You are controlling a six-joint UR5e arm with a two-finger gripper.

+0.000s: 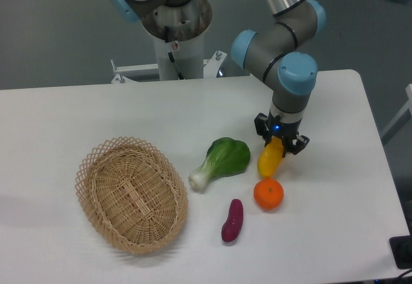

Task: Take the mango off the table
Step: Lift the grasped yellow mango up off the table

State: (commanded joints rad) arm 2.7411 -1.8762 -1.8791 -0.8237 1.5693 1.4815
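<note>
Lifting is the step now: the mango (269, 160) sits right of the counter's (77, 116) middle, its upper end clamped in the tool (280, 141). Rise straight and slowly, since the end grip may let it swing toward the orange (268, 194) just below.

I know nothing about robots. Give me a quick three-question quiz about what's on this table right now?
1. True or false: the tool is closed on the mango.
2. Which item lies nearest the orange? A) basket B) mango C) bok choy
3. Fill in: the purple sweet potato lies between the orange and the ____.

Key: 1 true; 2 B; 3 basket.
</note>
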